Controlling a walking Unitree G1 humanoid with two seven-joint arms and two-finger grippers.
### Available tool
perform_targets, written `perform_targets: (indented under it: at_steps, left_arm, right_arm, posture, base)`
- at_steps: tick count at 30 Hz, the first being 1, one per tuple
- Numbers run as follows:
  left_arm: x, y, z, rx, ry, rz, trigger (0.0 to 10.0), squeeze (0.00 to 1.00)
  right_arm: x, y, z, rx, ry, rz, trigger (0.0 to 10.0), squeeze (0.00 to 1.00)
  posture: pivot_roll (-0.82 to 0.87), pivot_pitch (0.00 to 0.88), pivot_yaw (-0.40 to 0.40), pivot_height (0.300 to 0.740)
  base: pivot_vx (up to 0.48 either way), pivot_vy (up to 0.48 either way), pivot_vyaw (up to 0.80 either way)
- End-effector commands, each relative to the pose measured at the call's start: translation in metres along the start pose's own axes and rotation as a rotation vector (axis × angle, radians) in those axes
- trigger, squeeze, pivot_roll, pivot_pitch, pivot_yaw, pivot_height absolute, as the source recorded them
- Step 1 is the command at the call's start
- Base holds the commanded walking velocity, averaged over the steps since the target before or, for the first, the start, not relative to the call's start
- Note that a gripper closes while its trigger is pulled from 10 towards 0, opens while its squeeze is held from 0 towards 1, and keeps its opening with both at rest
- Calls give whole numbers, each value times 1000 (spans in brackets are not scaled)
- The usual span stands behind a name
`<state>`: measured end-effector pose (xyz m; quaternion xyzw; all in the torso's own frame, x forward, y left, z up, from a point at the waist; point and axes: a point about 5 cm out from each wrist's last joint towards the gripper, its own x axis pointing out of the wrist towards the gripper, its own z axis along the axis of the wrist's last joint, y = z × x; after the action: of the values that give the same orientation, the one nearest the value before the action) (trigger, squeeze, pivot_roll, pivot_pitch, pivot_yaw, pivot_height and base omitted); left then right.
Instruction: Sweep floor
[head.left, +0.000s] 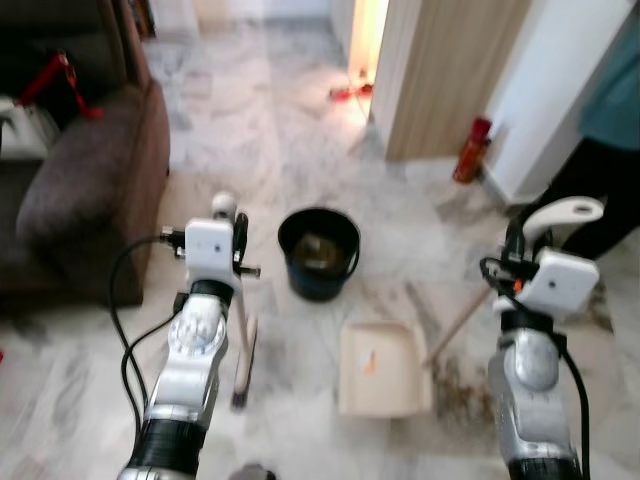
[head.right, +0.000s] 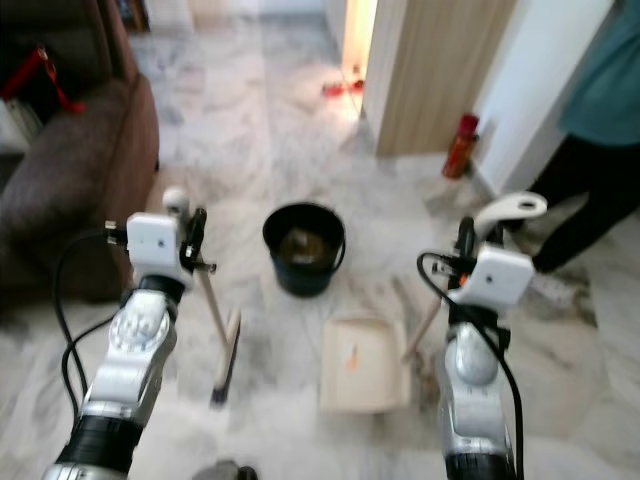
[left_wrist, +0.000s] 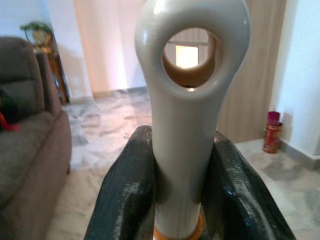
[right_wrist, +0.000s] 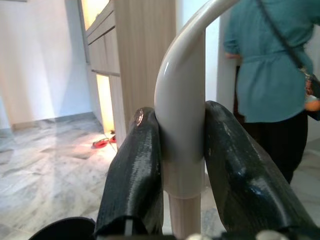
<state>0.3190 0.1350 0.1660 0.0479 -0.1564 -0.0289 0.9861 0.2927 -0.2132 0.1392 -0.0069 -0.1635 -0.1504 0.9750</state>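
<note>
My left gripper (head.left: 232, 226) is shut on the white top of a broom handle (left_wrist: 187, 95), which has a round hole at its end. The broom's stick slants down to its head (head.left: 243, 368) on the marble floor. My right gripper (head.left: 520, 242) is shut on the curved white grip (right_wrist: 182, 125) of a long dustpan handle. That wooden stick (head.left: 460, 325) runs down to the beige dustpan (head.left: 378, 368), which lies flat on the floor between my arms. Brown dirt (head.left: 462, 388) is scattered just right of the pan.
A black bucket (head.left: 319, 252) with some debris inside stands beyond the dustpan. A brown sofa (head.left: 90, 170) is on the left. A wooden cabinet (head.left: 450, 70), a red can (head.left: 472, 150) and a person in a teal top (head.left: 605, 150) are at the right.
</note>
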Motion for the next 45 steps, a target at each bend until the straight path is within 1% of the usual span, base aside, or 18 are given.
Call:
perform_targets:
  at_steps: [1, 9, 17, 24, 26, 28, 32, 36, 45]
  left_arm:
    - [5, 3, 12, 2, -58, 8, 10000, 0]
    - [4, 2, 12, -2, -57, 3, 10000, 0]
    - [4, 0, 11, -6, -54, -1, 10000, 0]
    - [3, -2, 10, -2, -46, -7, 10000, 0]
    - [3, -2, 9, 0, -44, -7, 10000, 0]
    - [3, -1, 9, 17, -41, -12, 10000, 0]
    - [7, -1, 9, 41, -41, -8, 10000, 0]
    - [6, -1, 9, 25, -39, -3, 10000, 0]
    - [6, 1, 9, 22, -38, 2, 10000, 0]
  right_arm:
    - [6, 4, 14, 3, -77, 13, 10000, 0]
    - [6, 1, 12, 11, -57, 1, 10000, 0]
    - [8, 1, 10, 8, -41, 7, 10000, 0]
    - [8, 0, 9, -5, -29, 13, 10000, 0]
    - [8, 1, 9, -3, -30, 14, 10000, 0]
    - [9, 1, 10, 0, -31, 14, 10000, 0]
    - [9, 3, 8, -3, -24, 16, 10000, 0]
    - [9, 3, 8, -4, -22, 18, 10000, 0]
    - [9, 4, 8, -3, -20, 17, 10000, 0]
  posture:
    - [80, 83, -60, 740]
    - [84, 84, -61, 740]
    - [82, 84, -68, 740]
    - [84, 86, -74, 740]
    - [78, 82, -70, 740]
    - [81, 80, -69, 740]
    - [84, 77, -72, 740]
    - [85, 73, -71, 740]
    - [85, 86, -67, 740]
  base:
    - [0, 0, 0]
    - [0, 0, 0]
    - [0, 0, -800]
    - [0, 0, 0]
    - [0, 0, -800]
    - [0, 0, 0]
    - [0, -379, 0]
    - [0, -457, -400]
    - [0, 0, 0]
